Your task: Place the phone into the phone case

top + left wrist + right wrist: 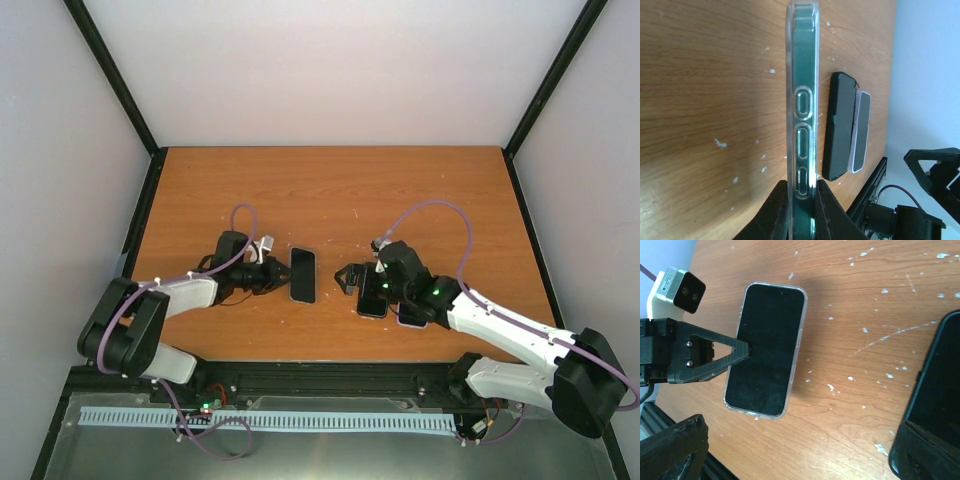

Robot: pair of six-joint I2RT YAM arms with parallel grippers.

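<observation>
Clear plastic sits between the fingers of the left pincer (802,192): the phone case (802,60), pinched across its thin edge, one finger over the screen. The phone (767,350) looks seated inside it, mid-desk (330,190). I judge the seating done; next, set it down, then let go. The right pincer (350,279) gapes wide, holding nothing. Counted: one clear case and three handsets, namely this phone, a black handset (837,125) and a pale-rimmed handset (861,132).

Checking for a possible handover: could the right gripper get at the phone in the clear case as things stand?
Probably yes. The open right gripper faces the phone in the clear case with only bare table between. The left gripper clamps one long side, leaving the side nearer the right arm free.
</observation>
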